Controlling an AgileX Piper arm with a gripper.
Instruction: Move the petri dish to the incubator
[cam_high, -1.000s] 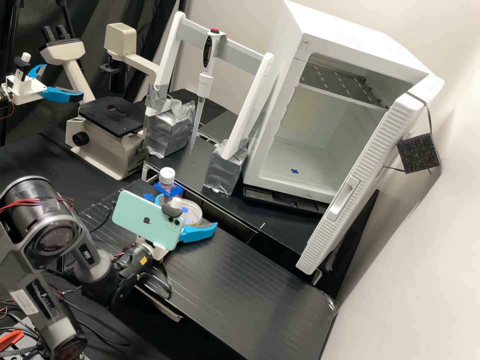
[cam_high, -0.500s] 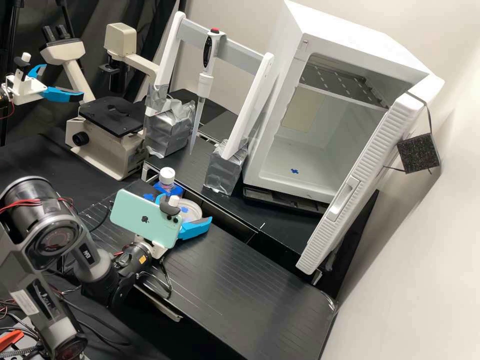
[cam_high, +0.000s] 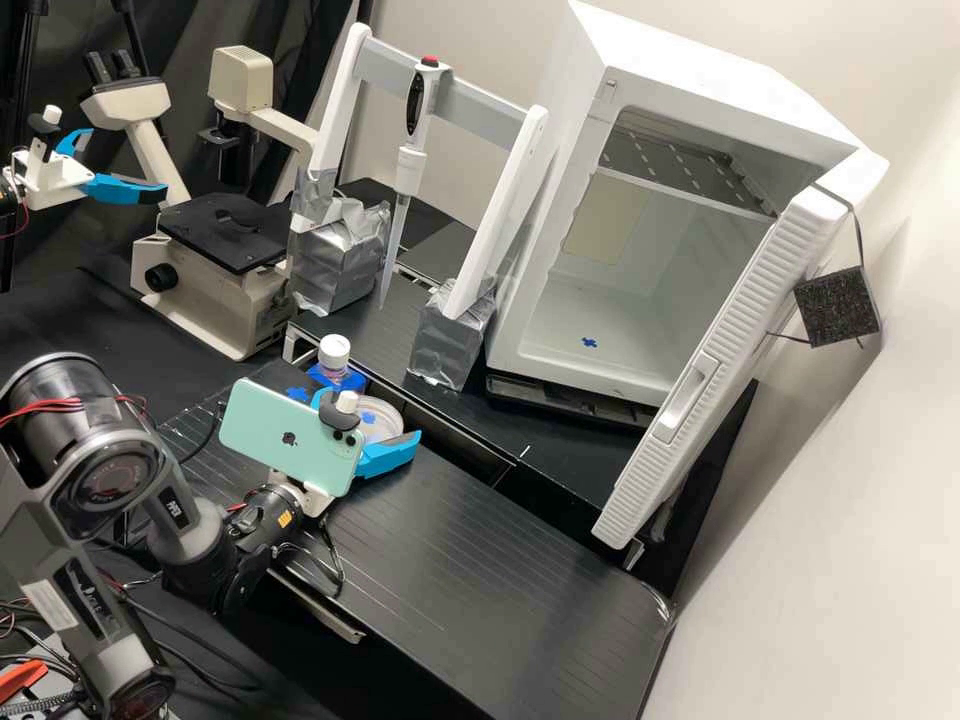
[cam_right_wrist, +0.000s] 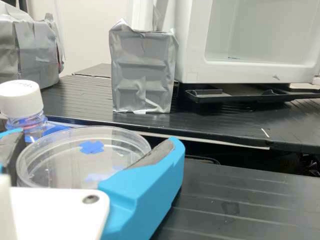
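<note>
Nearest in the high view, the grey arm (cam_high: 190, 520) reaches out over the counter (cam_high: 480, 560), with a phone (cam_high: 295, 440) mounted just behind its gripper (cam_high: 370, 417). The blue fingers stand on opposite sides of the petri dish (cam_right_wrist: 75, 155), their dark pads against its rim, so I judge it clamped. The dish sits flat and level at the counter's far edge, just beside a white-capped bottle (cam_high: 335, 352); whether it bears on the counter or is a touch above, I cannot tell.

The step in hand looks to be the pick-up, with the carrying yet to be done. Next comes a straight lift, dish kept level, high enough to pass the bottle and the raised ledge behind. Farther on, the pipette (cam_high: 405, 170) hangs in its stand, so the path should swing wide of it. Farthest is the incubator (cam_high: 650, 250), its door (cam_high: 720, 370) open, a blue mark (cam_high: 589, 342) on its floor, which is probably the spot to set the dish down.
</note>
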